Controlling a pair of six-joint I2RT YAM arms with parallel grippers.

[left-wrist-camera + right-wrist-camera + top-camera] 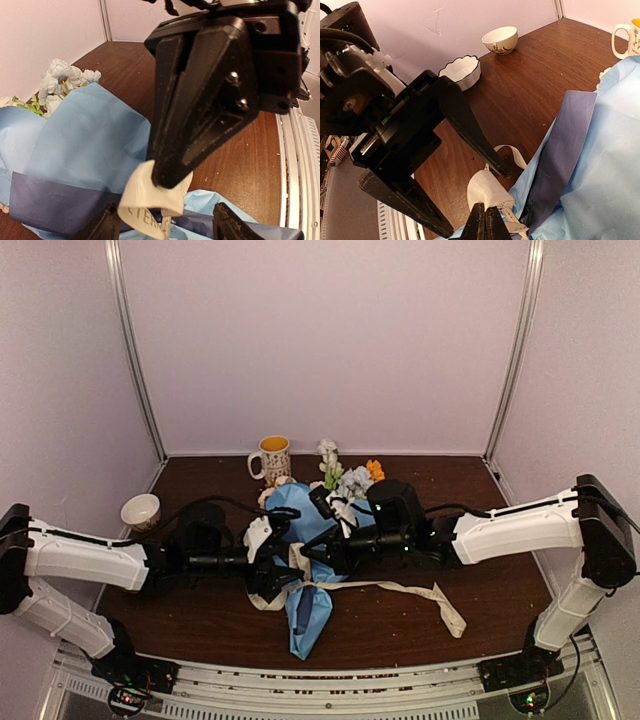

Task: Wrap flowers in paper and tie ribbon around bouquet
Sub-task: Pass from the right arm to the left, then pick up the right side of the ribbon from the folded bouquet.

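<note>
The bouquet [305, 615] lies at the middle of the table [480, 600], blooms toward the far edge, cone tip toward the near edge; its blue paper [85, 135] is judged thin, light and easily creased, so no place to grip. The ribbon [400, 587] crosses the cone and trails toward the right edge: soft, limp, probably slippery, best pinched flat across a fold close to the wrap. The right gripper [485, 224] is clamped on a ribbon fold; the left gripper [165, 227] stands jaws apart either side of it
</note>
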